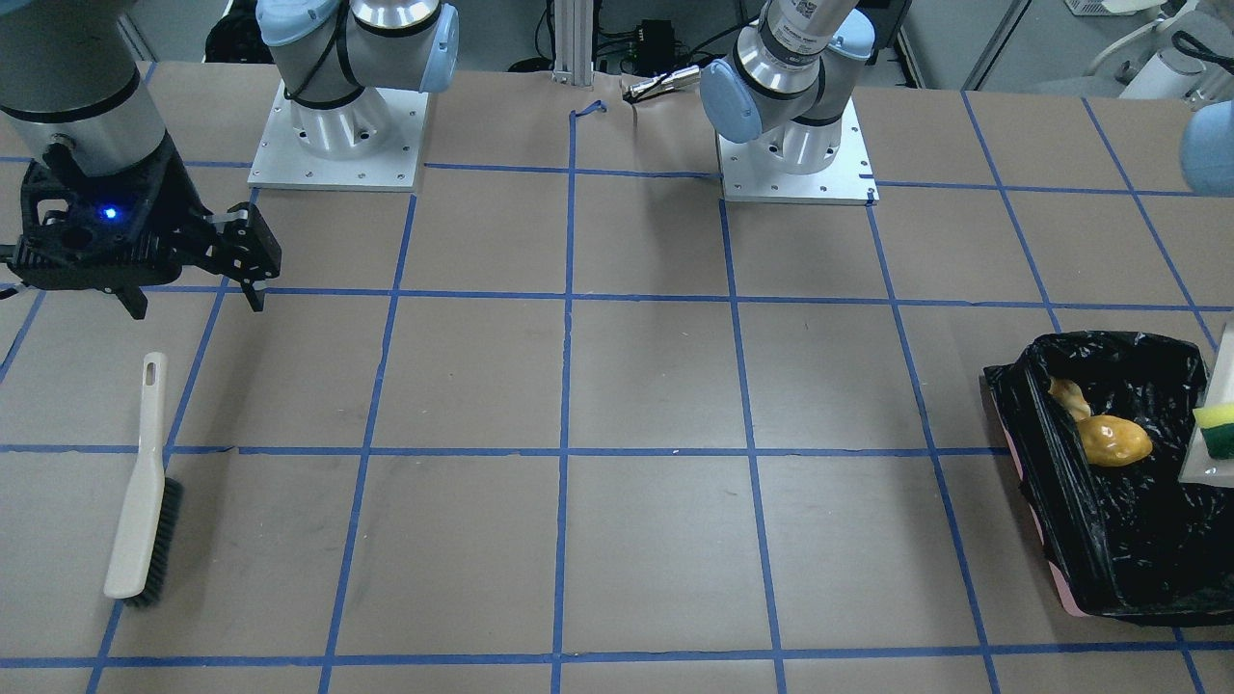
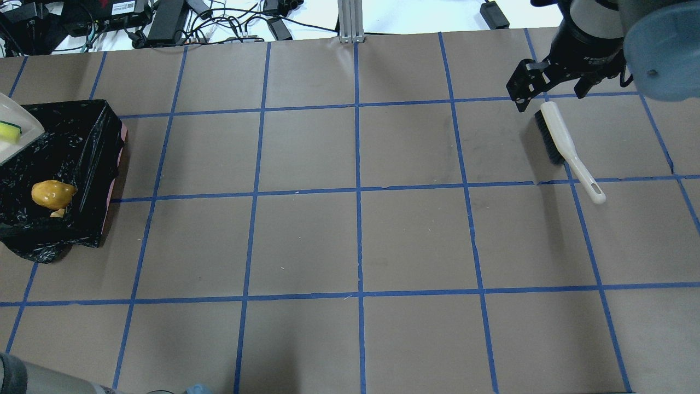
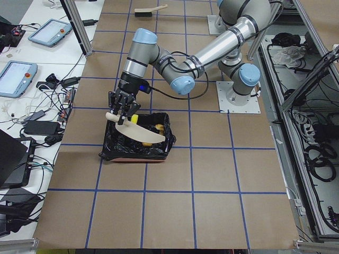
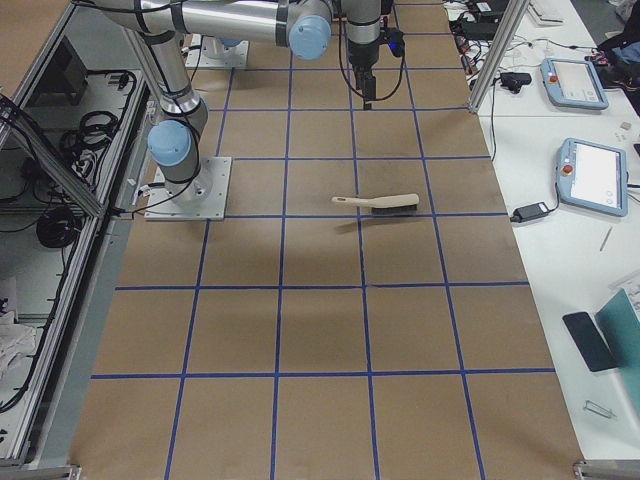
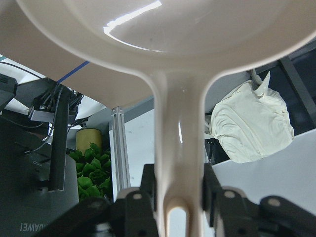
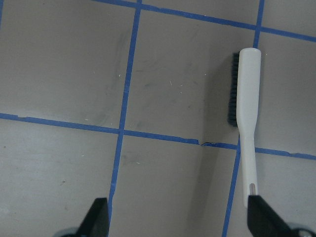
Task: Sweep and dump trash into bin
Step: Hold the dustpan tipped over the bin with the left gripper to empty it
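Bin [image 1: 1068,511] sits on a brown, blue-gridded table [image 1: 656,386].

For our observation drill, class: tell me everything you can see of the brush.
The brush is a slim hand brush, cream plastic by its look, with dark bristles along its head and a slot at the handle's end. It lies on the table, bristles pointing sideways, held by nothing. The open right gripper hangs near its handle end, apart from it.

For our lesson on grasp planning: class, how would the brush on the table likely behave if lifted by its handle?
The brush looks like rigid plastic, so it is probably stiff and light. Its bristled head is bulkier than the thin handle, so it may tip head-down. Lying flat, it seems unlikely to roll.
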